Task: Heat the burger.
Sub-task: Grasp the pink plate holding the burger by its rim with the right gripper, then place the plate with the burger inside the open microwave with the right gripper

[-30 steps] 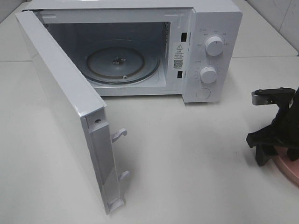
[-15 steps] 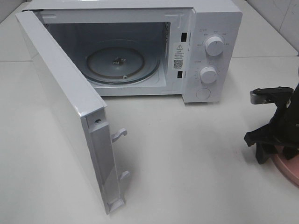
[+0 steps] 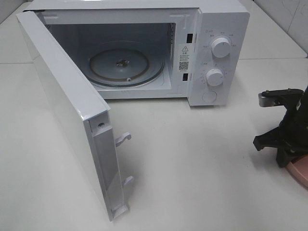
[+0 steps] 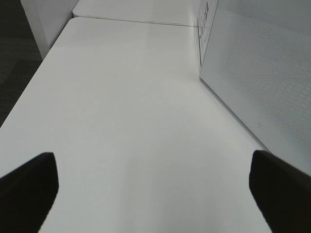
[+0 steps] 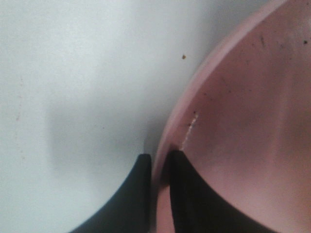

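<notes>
The white microwave point(image 3: 211, 29) stands at the back with its door point(image 3: 67, 106) swung wide open and its glass turntable point(image 3: 126, 66) bare. A pink plate point(image 3: 299, 171) lies at the right edge of the table, mostly cut off. My right gripper point(image 3: 285, 160) reaches down onto the plate's near rim. In the right wrist view the right gripper point(image 5: 158, 167) has its two black fingers point(image 5: 136, 199) closed on either side of the plate's rim point(image 5: 204, 82). No burger shows in any view. My left gripper point(image 4: 153, 167) is open and empty over bare table, beside the door's outer face point(image 4: 262, 73).
The microwave's two knobs point(image 3: 220, 47) face front on its right panel. The open door juts far forward on the left, with latch hooks point(image 3: 122, 138) on its edge. White table point(image 3: 192, 163) lies in front of the microwave.
My right gripper has shifted a little to the right and higher at the plate's rim. The pink plate shows slightly further right. The microwave and door have not moved.
</notes>
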Controlling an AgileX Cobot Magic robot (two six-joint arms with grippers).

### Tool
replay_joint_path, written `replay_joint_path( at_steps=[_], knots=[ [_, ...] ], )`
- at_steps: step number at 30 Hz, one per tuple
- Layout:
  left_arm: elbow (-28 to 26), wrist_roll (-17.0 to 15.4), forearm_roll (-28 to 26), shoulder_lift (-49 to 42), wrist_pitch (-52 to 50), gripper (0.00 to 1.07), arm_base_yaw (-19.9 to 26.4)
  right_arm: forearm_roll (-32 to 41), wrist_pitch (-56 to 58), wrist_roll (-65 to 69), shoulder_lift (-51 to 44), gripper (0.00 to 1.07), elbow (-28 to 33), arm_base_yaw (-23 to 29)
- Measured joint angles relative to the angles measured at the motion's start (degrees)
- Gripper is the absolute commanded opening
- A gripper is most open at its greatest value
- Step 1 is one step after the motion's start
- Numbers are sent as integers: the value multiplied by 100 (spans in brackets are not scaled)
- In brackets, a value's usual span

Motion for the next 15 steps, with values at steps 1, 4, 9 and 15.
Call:
replay_joint_path(
  at_steps=[1,4,9,15],
  knots=[
    [0,0,0,0,0,100,0,0,23,0,0,0,-17,0],
    [0,0,0,0,0,100,0,0,34,0,0,0,-17,0],
    [0,0,0,0,0,100,0,-6,29,178,0,0,-17,0],
    [0,0,0,0,0,100,0,-40,11,332,0,0,-29,0]
  ],
)
